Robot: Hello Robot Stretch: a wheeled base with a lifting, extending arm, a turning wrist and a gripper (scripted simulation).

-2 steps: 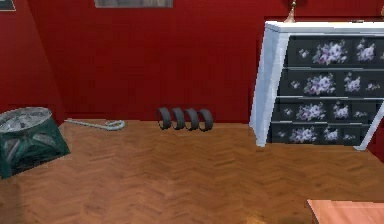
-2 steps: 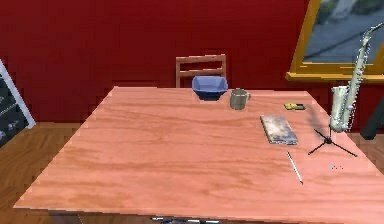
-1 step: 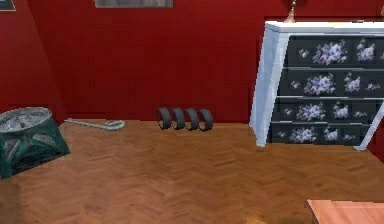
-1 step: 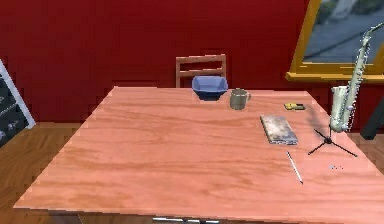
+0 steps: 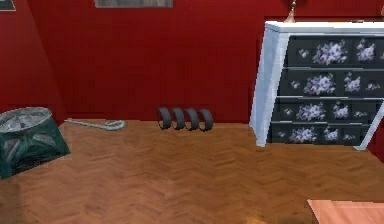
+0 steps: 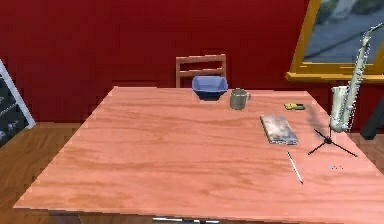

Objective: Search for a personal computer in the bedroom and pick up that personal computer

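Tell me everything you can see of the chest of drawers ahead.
The chest of drawers has a white frame and four dark drawer fronts painted with pale flowers, all looking pushed in. It stands upright on the wooden floor by the red wall, at the forward view's right. A small brownish thing stands on its top.

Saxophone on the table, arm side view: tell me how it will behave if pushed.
The saxophone stands tall on a thin-legged stand, so a push high up would probably tip it. It sits near the table edge, so it might fall off. Its curved metal-looking body likely feels rigid and slippery.
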